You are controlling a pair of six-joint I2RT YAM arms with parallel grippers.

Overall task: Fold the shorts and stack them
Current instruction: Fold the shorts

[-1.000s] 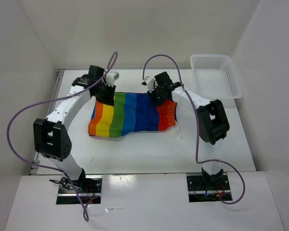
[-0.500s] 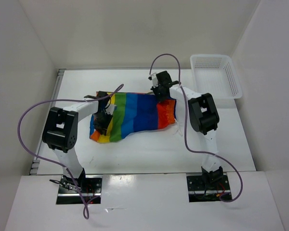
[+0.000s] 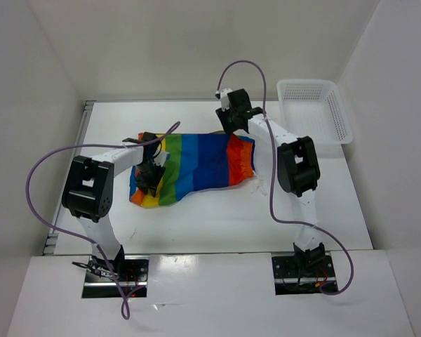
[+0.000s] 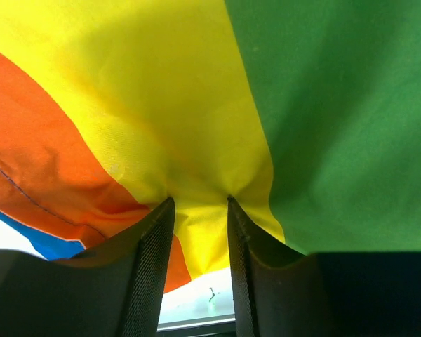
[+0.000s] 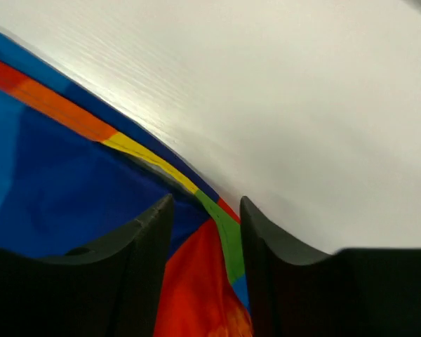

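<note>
The rainbow-striped shorts (image 3: 196, 165) lie spread across the table's middle, red end to the right, with their left end bunched. My left gripper (image 3: 153, 174) sits low on that bunched end. In the left wrist view its jaws (image 4: 200, 203) stand apart, with puckered yellow cloth (image 4: 196, 126) of the shorts between the tips. My right gripper (image 3: 230, 123) hovers at the shorts' far right corner. Its jaws (image 5: 205, 200) are open, and the blue and red cloth (image 5: 56, 182) of the shorts lies loose under them.
A white mesh basket (image 3: 340, 116) stands at the table's back right corner. White walls close in the table on the left, back and right. Purple cables loop over both arms. A white drawstring end (image 3: 261, 188) trails off the shorts' right side.
The left gripper came from the shorts' far left corner toward me, bunching the left end, and its jaws have widened. The right gripper has opened, let go of the far right corner and drawn back.
</note>
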